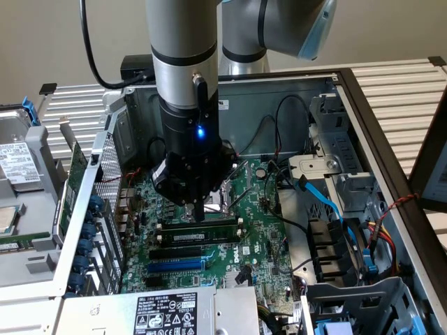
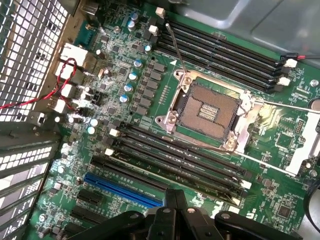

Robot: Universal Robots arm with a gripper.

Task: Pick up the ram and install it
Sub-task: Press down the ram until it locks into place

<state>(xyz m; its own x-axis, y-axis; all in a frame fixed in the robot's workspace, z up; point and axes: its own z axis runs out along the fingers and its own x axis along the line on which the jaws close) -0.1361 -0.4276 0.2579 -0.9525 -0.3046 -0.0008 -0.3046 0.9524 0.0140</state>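
Looming beyond the power supply, my arm (image 1: 183, 42) reaches into the open computer case (image 1: 363, 105) over its green motherboard (image 1: 258, 209), the gripper (image 1: 198, 209) drawn narrow, fingers together, just above the ram (image 1: 209, 237) lying among the black slots (image 1: 174, 252).

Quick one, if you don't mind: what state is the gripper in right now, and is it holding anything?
Gripper: low over the motherboard, at the ram lying in its slot; whether the fingers are open or shut cannot be told.
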